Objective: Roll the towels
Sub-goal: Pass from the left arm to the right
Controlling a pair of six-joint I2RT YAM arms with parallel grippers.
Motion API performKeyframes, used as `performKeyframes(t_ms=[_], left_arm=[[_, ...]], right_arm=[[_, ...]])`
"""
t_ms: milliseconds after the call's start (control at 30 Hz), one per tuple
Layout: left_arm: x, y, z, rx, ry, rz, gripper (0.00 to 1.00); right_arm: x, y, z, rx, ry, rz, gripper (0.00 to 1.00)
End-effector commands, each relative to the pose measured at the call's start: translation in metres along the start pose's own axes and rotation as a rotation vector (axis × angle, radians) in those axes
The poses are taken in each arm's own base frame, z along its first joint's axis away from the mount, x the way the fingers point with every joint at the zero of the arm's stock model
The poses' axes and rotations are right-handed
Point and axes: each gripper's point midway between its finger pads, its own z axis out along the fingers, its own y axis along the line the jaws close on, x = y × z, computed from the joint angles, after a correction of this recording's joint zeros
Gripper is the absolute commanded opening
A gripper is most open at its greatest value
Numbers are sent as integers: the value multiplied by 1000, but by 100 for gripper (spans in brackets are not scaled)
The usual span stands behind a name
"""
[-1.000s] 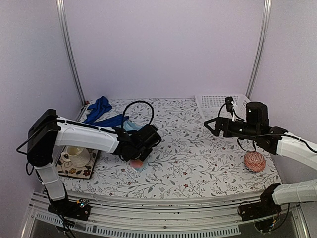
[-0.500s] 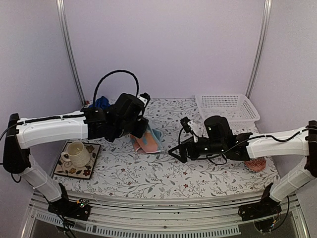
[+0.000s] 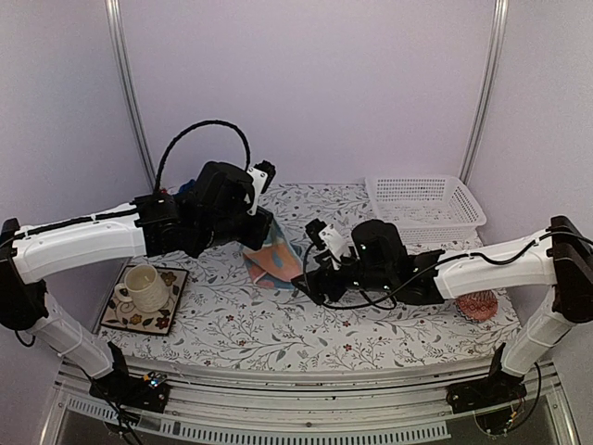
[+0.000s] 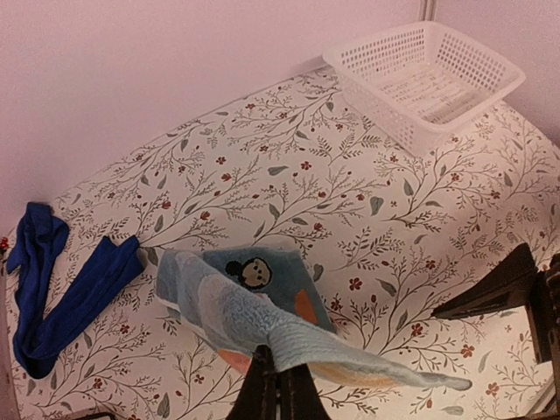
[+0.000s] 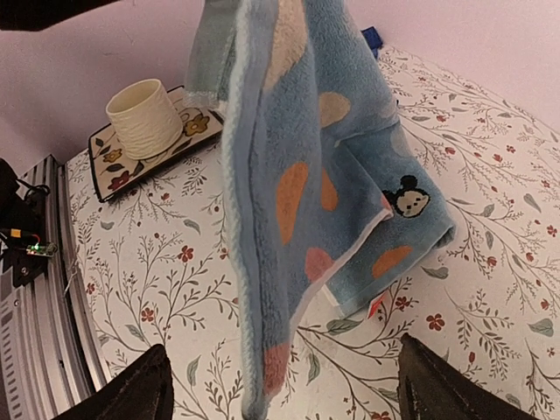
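Observation:
My left gripper is shut on the light-blue towel, holding one end up while the rest hangs down and its lower part lies on the table. In the left wrist view the closed fingers pinch the towel at its edge. My right gripper is open, well above the table just right of the hanging towel. In the right wrist view the towel hangs between and beyond the spread fingers. The royal-blue towel lies crumpled at the back left, mostly hidden behind the left arm in the top view.
A white basket stands at the back right, also in the left wrist view. A pink-red patterned ball lies at the right. A cream cup sits on a patterned coaster at the front left.
My left gripper has lifted the light-blue towel off the table and raised it almost straight up. My right arm has reached left, down toward the hanging towel.

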Motion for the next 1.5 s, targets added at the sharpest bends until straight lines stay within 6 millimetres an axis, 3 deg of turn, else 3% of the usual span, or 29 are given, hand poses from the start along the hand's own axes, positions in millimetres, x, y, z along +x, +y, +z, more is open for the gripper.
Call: performKeyframes(t_ms=[0,133,300,400,467,567,700,833,1033,1167,1267,1333,1433,1467], left_arm=[[-9,2,-3,18,-22,-16,0],[-10,4,-5,20,-28,-17,0],[-13,9,-8,5,-38,-19,0],[-15,16,-9,-24,-46,-20,0],[-17,19,-9,-36,-54,-20,0],[-21,17,-10,-24,-64,-12,0],[-21,8,-12,32,-64,-3,0],[-12,-20,-12,183,-50,7,0],[8,-69,-8,383,-14,75,0],[22,-110,-3,516,19,113,0],[30,-138,-1,608,33,107,0],[30,-153,0,671,33,87,0],[32,-172,5,743,52,58,0],[31,-177,7,762,55,51,0]], right_arm=[[-23,-6,10,82,-29,-52,84],[-19,-9,26,111,25,-69,71],[-18,-5,33,93,69,-61,35],[-22,-4,25,90,68,-49,13],[-27,-3,18,88,63,-42,4],[-33,-7,10,118,70,-41,4],[-30,-28,-3,244,106,-46,2],[-28,-55,-27,408,116,-46,2],[-25,-80,-61,557,135,-23,2],[-9,-99,-82,651,184,29,2],[14,-111,-97,704,233,59,4],[29,-118,-108,741,255,96,14],[42,-124,-124,767,256,137,18],[42,-124,-129,763,242,147,26]])
